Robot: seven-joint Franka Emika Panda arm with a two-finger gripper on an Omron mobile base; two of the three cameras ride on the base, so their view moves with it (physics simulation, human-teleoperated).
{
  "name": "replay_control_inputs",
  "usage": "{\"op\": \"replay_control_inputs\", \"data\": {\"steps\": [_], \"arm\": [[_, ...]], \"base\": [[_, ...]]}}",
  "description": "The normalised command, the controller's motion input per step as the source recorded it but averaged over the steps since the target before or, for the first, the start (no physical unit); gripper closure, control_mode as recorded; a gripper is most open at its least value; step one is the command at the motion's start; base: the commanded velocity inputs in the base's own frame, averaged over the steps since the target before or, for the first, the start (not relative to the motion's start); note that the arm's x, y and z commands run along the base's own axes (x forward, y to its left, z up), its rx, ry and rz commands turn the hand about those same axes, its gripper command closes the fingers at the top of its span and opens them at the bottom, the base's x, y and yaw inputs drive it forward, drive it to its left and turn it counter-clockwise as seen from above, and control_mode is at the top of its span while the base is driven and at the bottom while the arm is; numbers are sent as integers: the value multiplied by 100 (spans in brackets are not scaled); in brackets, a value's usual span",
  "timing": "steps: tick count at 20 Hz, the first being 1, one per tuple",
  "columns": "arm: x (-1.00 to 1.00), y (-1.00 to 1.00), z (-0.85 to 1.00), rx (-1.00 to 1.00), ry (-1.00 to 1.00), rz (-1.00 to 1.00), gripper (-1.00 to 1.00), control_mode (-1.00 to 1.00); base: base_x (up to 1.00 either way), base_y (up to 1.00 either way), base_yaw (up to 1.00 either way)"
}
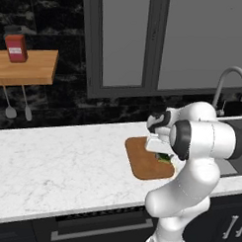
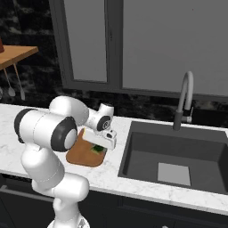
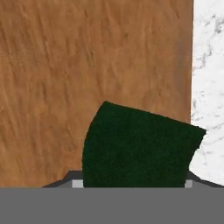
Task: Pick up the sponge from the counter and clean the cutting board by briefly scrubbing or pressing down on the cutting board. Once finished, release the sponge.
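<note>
Gripper (image 3: 133, 186) pinches the sponge (image 3: 138, 146) green side up, low over the cutting board (image 3: 87, 65) near the board edge bordering the counter (image 3: 209, 65), so bare board lies straight beneath and pressing down looks like the next step.

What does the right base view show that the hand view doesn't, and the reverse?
Right base view alone: the sink, the tap and the arm bent low over the counter. Hand view alone: the board's wood grain close up, and the sponge's dark green top lying between the pincer tips, near the board's edge beside white marble. Both share the cutting board with the sponge over it.
</note>
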Motion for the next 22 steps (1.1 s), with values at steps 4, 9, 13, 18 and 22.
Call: {"op": "replay_control_inputs", "data": {"steps": [4, 9, 13, 18, 22], "arm": [[0, 83, 5, 0, 7, 0, 100, -100], [-11, 89, 30, -7, 1, 1, 100, -100], [-18, 90, 15, -9, 7, 2, 100, -100], [-75, 12, -26, -6, 11, 4, 100, -100], [-34, -5, -47, -2, 4, 0, 100, -100]], "base": [[0, 0, 0], [0, 0, 0], [0, 0, 0], [0, 0, 0], [0, 0, 0]]}}
